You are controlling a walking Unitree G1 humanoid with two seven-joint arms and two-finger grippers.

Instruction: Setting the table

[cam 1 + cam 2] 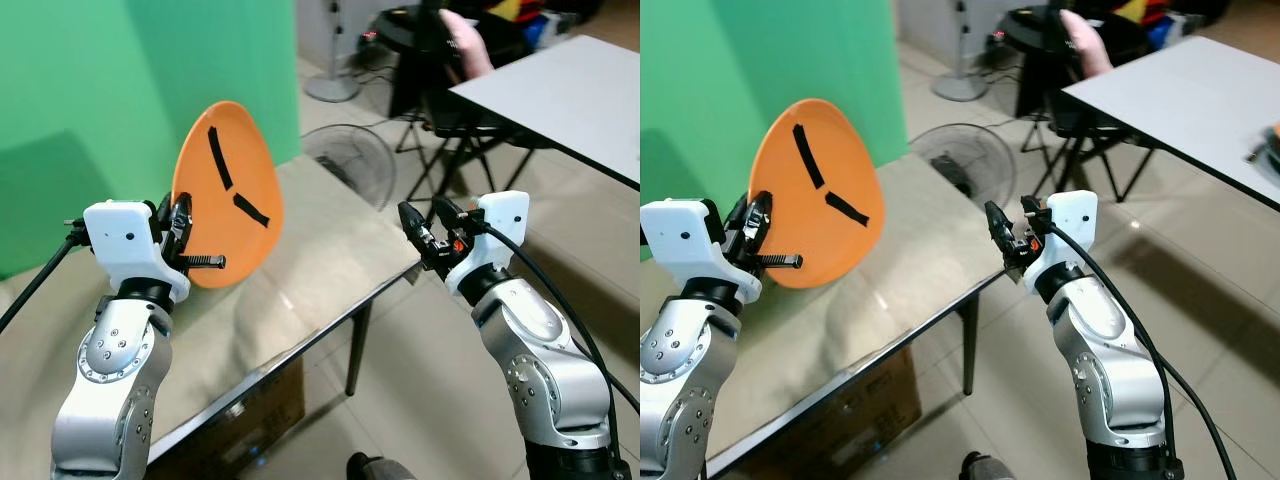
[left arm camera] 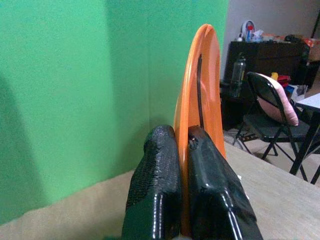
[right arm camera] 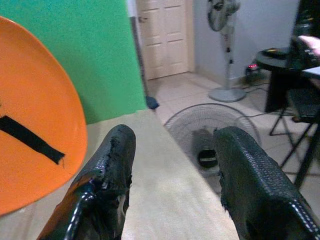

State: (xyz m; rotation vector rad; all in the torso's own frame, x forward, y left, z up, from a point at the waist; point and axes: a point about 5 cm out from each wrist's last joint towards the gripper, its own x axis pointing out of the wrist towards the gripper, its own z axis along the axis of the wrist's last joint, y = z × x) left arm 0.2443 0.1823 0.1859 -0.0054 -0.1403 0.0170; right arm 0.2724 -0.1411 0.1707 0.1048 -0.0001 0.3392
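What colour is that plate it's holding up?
Orange plate, with two black strips; clearest in the left eye view.

Even, bright indoor light fills all four views, and the head views are sharp. The glossy table (image 1: 300, 290) shows a soft sheen with faint reflections, and a dim shadow lies on the green wall (image 2: 75, 100). In the wrist views the near black fingers (image 3: 107, 185) are slightly soft.

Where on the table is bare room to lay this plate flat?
The left gripper holds the orange plate upright, edge-on. The tabletop lies bare from below the plate to its near edge by the open right gripper. Nothing crowds it.
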